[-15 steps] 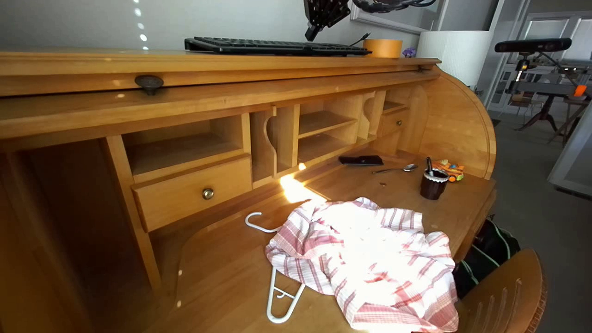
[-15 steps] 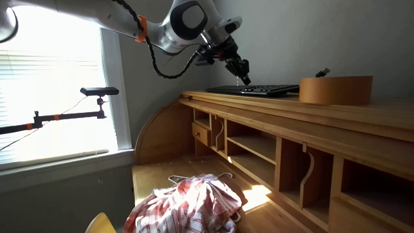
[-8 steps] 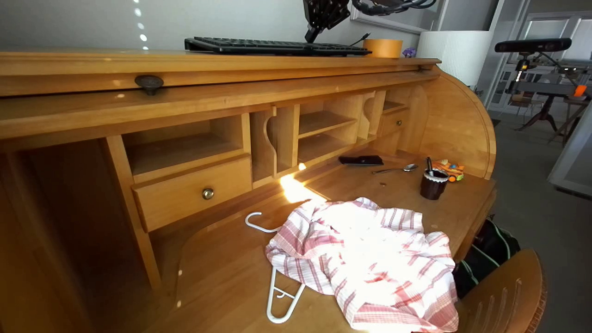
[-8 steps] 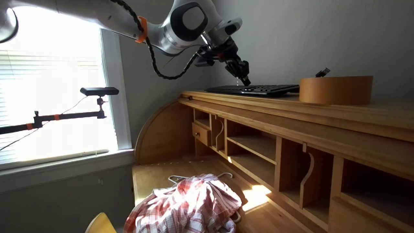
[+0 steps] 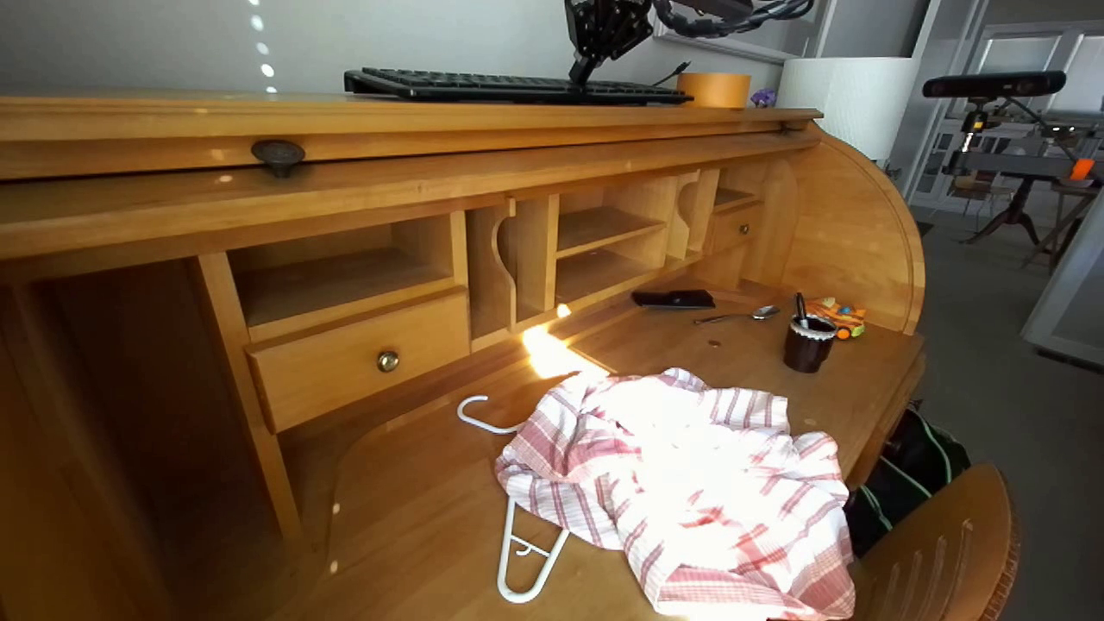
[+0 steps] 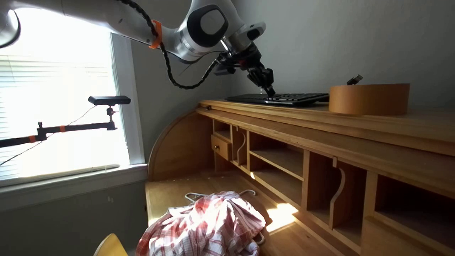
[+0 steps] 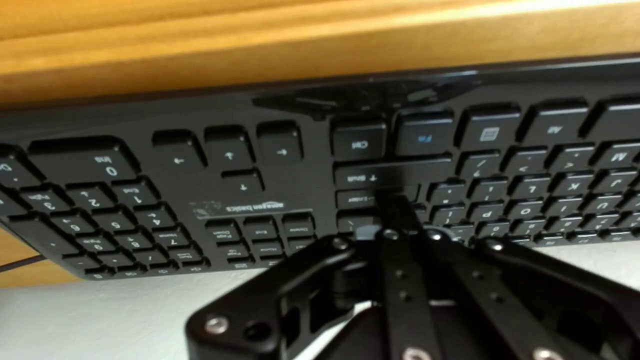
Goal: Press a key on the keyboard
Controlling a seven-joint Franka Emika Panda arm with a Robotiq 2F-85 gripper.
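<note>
Keyboard (image 5: 509, 84): found lying flat on top of the wooden desk (image 5: 345, 125), close to its front edge, with an orange roll (image 5: 714, 90) near one end in both exterior views. Saw the gripper (image 7: 398, 202) clenched and holding nothing, tip aimed down onto the Enter key (image 7: 352, 199). Looked to be touching there; could not tell how far pressed. Judged thin, hard plastic: light for its length, stiff, apt to skid on smooth wood under any sideways push. Expected short, springy travel, with the Shift key (image 7: 392, 172) close enough to catch by mistake. Called for no grasp, only a gentle push straight down mid-key. For lifting, would have favoured the short ends, clear of the keys.
</note>
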